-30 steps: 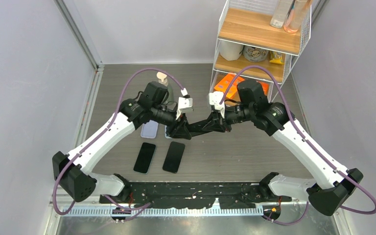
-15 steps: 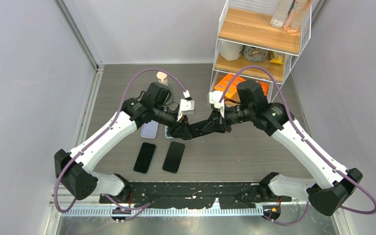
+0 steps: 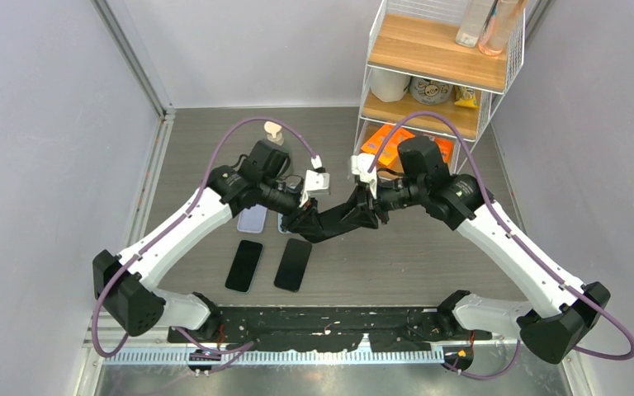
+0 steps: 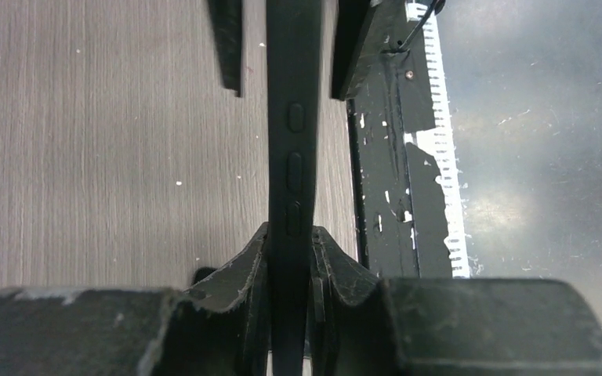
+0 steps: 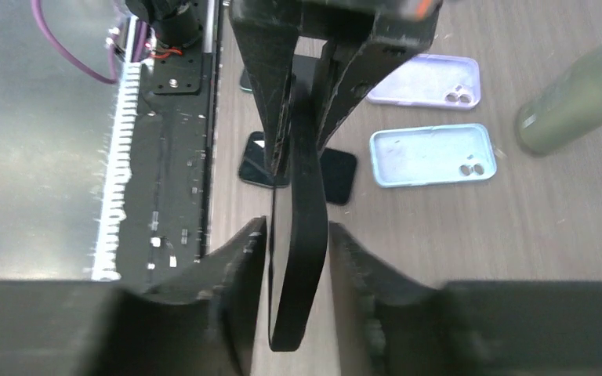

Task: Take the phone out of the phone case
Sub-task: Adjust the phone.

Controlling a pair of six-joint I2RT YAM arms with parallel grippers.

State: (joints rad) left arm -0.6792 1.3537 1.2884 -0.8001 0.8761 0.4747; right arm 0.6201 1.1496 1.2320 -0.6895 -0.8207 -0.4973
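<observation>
The left gripper [image 3: 309, 224] was clenched on the black phone case [image 3: 332, 223], holding it edge-up above the middle of the table [image 3: 429, 256]. The right gripper [image 3: 355, 216] met it from 3 o'clock, its fingers [image 5: 235, 266] straddling the far end with a slim gap on each side, so released. Whether the phone sat inside could not be told. Two dark phones [image 3: 244, 266] lay flat at 7 o'clock of the held case. A lilac case [image 3: 253, 219] and a light-blue case [image 5: 431, 154] lay at 9 o'clock.
</observation>
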